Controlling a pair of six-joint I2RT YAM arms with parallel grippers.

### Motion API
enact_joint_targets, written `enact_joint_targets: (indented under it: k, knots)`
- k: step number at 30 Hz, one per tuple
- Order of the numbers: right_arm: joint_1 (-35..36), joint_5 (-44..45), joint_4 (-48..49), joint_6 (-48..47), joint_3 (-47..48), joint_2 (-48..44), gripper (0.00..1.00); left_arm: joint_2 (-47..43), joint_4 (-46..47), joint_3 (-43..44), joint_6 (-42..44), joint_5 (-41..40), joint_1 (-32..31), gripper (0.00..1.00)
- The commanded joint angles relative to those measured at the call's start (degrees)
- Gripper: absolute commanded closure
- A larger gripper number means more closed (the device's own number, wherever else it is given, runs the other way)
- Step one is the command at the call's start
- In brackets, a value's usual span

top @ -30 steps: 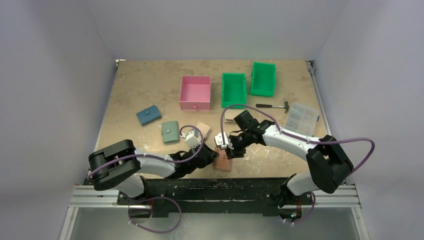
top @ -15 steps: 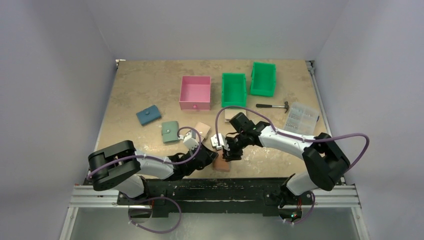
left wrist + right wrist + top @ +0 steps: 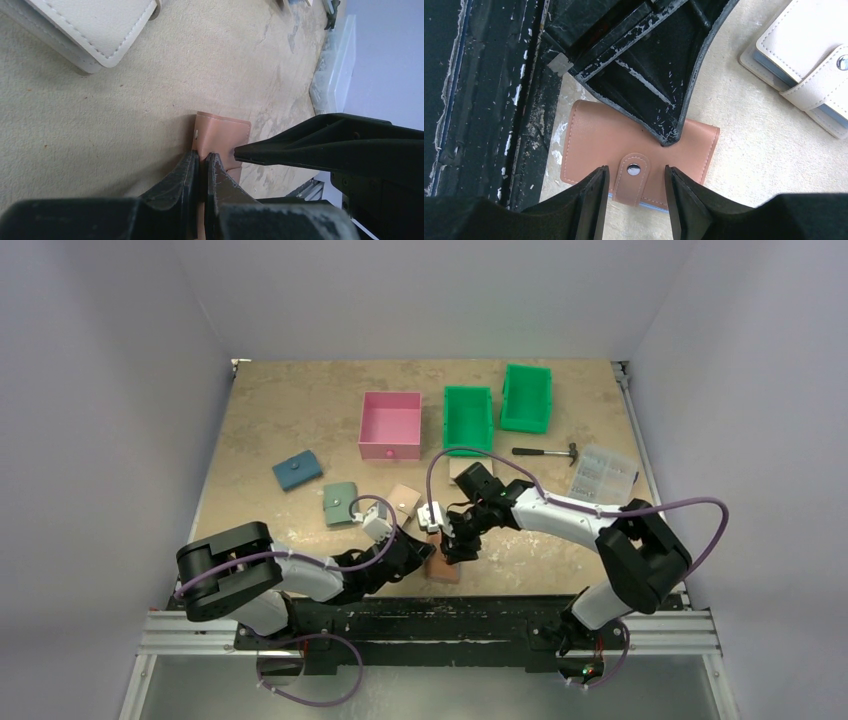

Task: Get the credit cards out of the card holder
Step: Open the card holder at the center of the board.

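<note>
Right claw (image 3: 635, 172) hangs with its matte black fingers spread apart, straddling the rounded snap tab (image 3: 633, 181) of the card holder (image 3: 589, 135) without gripping it. That holder is smooth terracotta leather with pale stitching and a round metal snap (image 3: 634, 169). It lies flat and fastened on the speckled tabletop (image 3: 100, 125) near its near edge. In the right wrist view its long axis runs left to right, with the tab pointing toward the camera. Left claw (image 3: 201, 156) is closed tight, its scuffed fingers pinching the holder's far edge. A stitched beige wallet (image 3: 809, 55) lies nearby. Both forearms reach in low, their wrists meeting over the holder.
</note>
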Motion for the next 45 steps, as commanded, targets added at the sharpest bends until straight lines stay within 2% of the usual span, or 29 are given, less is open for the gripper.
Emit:
enact_joint_targets:
  k: [1,19,27,38,45]
  knots:
    - [0.4,-1.8,1.0,1.9,2.1,-0.3,0.47,-1.8,6.2,-1.1,-2.3,-1.6,-0.2,1.0]
    - [2.4,4.9,6.7,5.2,0.3,-1.7,0.51,-2.7,12.0,-2.2,-7.9,-2.6,-0.3,1.0]
    - [4.0,7.1,7.2,4.6,0.0,-1.3,0.64,-4.4,12.7,-3.3,-9.6,-3.5,-0.4,1.0]
    - [4.0,8.7,4.5,2.8,1.3,-2.0,0.98,-5.1,12.8,-6.5,-10.7,-5.0,-0.3,1.0]
    - [2.5,10.7,-0.1,0.0,2.7,-1.9,1.0,-5.5,13.0,-9.5,-11.5,-7.2,-0.3,1.0]
